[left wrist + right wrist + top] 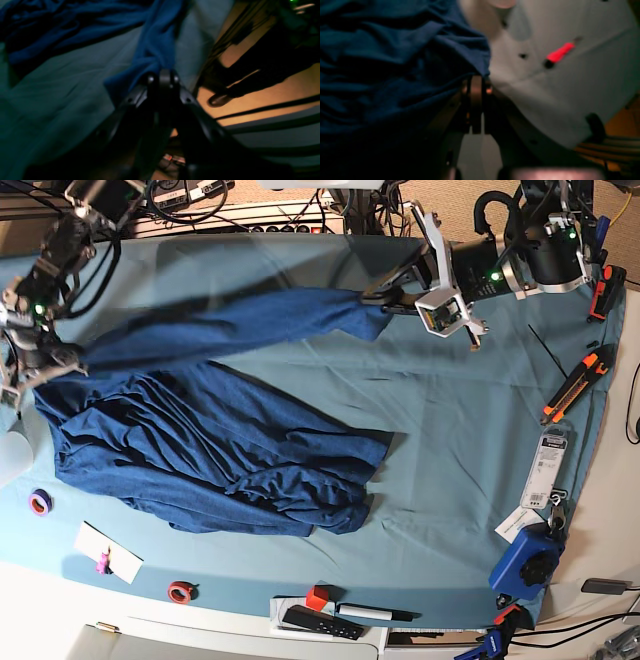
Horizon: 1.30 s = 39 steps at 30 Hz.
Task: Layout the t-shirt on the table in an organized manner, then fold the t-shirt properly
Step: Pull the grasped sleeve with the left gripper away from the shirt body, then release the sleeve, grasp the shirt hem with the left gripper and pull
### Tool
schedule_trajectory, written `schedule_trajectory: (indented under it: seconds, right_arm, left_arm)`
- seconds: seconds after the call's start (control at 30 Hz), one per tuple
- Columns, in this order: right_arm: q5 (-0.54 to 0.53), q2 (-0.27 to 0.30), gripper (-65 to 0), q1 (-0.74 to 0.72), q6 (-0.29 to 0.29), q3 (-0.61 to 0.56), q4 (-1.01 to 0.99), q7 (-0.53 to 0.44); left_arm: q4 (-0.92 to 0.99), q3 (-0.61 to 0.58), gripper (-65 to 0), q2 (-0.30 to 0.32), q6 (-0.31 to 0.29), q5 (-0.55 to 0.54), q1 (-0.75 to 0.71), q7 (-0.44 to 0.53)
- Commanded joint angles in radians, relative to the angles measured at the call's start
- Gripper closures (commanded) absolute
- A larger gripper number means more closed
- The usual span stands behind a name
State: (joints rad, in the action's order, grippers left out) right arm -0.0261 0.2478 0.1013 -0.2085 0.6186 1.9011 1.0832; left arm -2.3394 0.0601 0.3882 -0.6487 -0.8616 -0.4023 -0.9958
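Left claw (162, 75) pinches one corner of the t-shirt (210, 450); right claw (476, 82) pinches another. Shirt edge is stretched taut and lifted between them, the rest rumpled on the tabletop (450, 420) below.

Beyond the table's far edge, tangled black cables (190, 195) and a power strip (275, 212) lie on beige floor (470, 192). The light is even and bright from overhead.
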Motion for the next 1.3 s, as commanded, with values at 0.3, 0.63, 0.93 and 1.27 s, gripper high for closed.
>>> schedule_trajectory:
  seconds: [0.3,0.63,0.93,1.27]
  right_arm:
    - [-0.004,0.019,0.0,0.141,-0.024,0.158,0.029,-0.022]
    - [-0.003,0.054,0.0,0.170,-0.024,0.180,0.029,-0.019]
    - [-0.004,0.063,-27.1,0.170,-0.050,0.180,0.029,0.010]
    - [-0.005,0.063,-27.1,0.170,-0.049,0.180,0.029,-0.006]
  left_arm:
    - [-0.017,0.002,0.0,0.045,0.038,0.211,0.001,-0.013]
    - [-0.017,0.002,0.0,0.044,0.091,0.268,0.000,-0.098]
    - [-0.017,0.002,-30.9,0.044,0.128,0.329,0.000,-0.124]
    - [-0.017,0.001,-30.7,0.044,0.187,0.419,0.039,0.134]
